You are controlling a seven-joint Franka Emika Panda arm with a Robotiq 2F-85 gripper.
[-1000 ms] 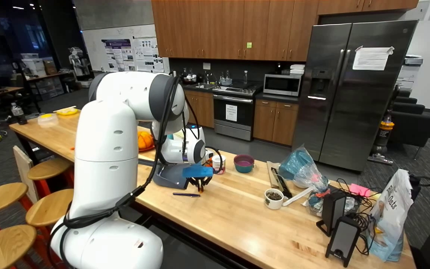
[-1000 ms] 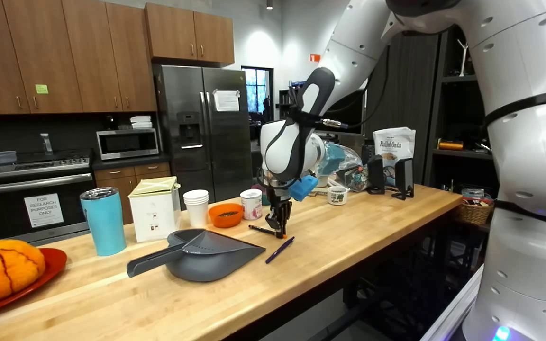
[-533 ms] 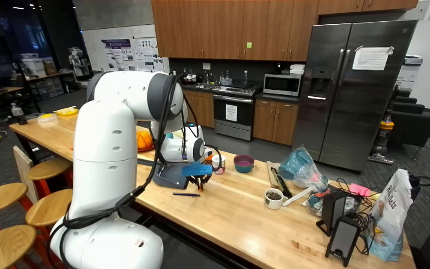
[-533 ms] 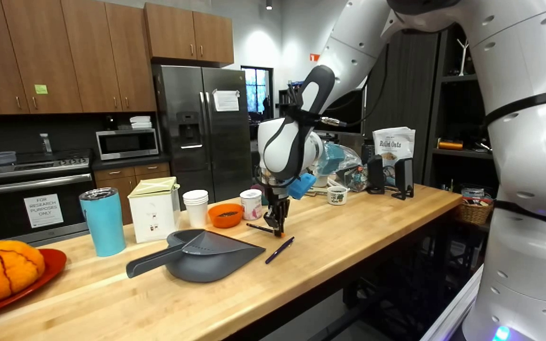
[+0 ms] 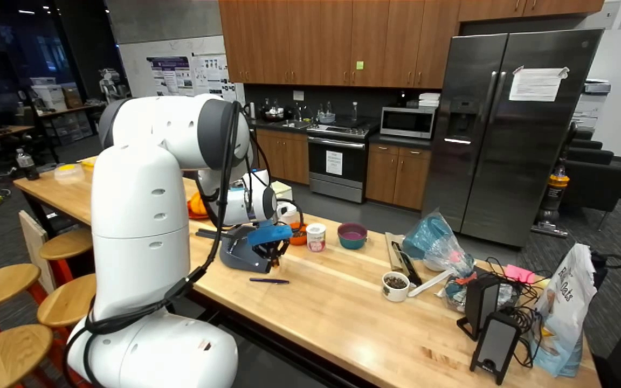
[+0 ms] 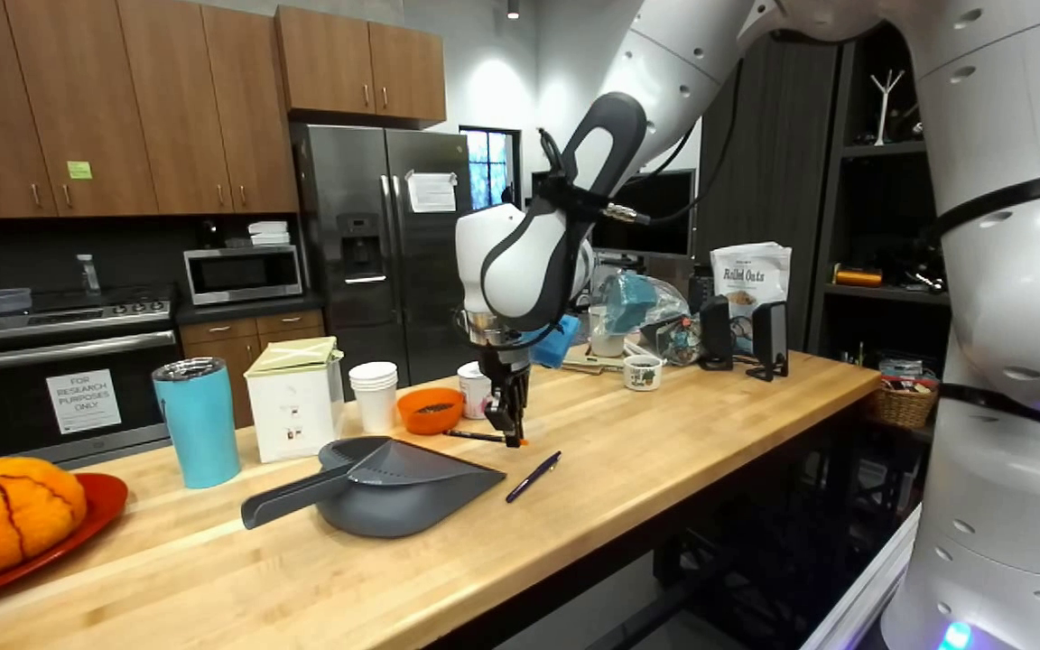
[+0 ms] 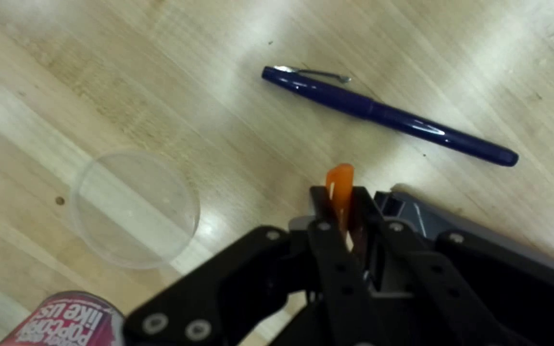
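In the wrist view my gripper [image 7: 338, 193] is shut on a slim pen, whose orange end [image 7: 341, 180] pokes out past the fingertips. In an exterior view the pen's dark shaft [image 6: 473, 435] sticks out sideways from my gripper [image 6: 515, 441], low over the table. Part of the shaft is hidden by the fingers. A dark blue pen [image 7: 392, 117] with a metal clip lies on the wood, apart from the gripper; the same blue pen [image 6: 533, 477] is nearer the table's front edge. Beside the gripper rests a grey dustpan [image 6: 394, 492], its front lip close by.
A clear round disc [image 7: 135, 209] and a pink-labelled can [image 7: 68, 322] are near the gripper. Behind the dustpan stand an orange bowl [image 6: 430, 397], stacked white cups [image 6: 374, 397], a white box [image 6: 294, 406] and a blue tumbler [image 6: 198, 429]. A small white bowl [image 5: 395, 293] sits farther along.
My gripper, with the orange-ended pen still in it, has shifted toward the dustpan and risen slightly, turning a little. The blue pen and the dustpan have stayed in place.
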